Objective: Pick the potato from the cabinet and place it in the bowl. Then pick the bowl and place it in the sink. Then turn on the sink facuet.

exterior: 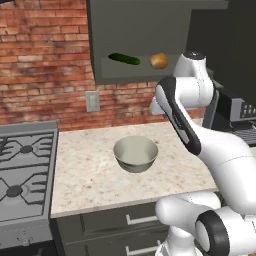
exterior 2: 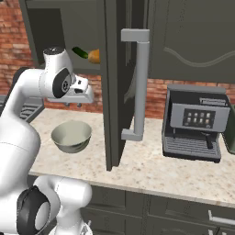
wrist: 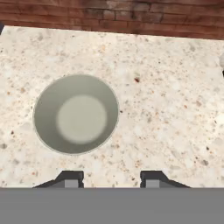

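The tan-yellow potato (exterior: pixel 159 60) (exterior 2: pixel 94 56) lies in the shelf recess of the dark grey-green cabinet (exterior: pixel 140 30) (exterior 2: pixel 46 32). The pale grey-green bowl (exterior: pixel 135 154) (exterior 2: pixel 71 136) (wrist: pixel 76 114) stands upright and empty on the speckled counter (exterior: pixel 90 185). My gripper (exterior 2: pixel 73 104) (wrist: pixel 110 178) hangs above the counter, pointing down, higher than the bowl and just to its right. It is open, with nothing between its fingertips (wrist: pixel 70 177). The sink and the sink facuet are out of view.
A long dark green cucumber (exterior: pixel 124 59) (exterior 2: pixel 80 52) lies left of the potato on the same shelf. The cabinet's open door (exterior 2: pixel 114 92) with a long grey handle (exterior 2: pixel 140 82) juts out right of my hand. A stove (exterior: pixel 25 170) borders the counter's left; a coffee machine (exterior 2: pixel 197 121) stands right.
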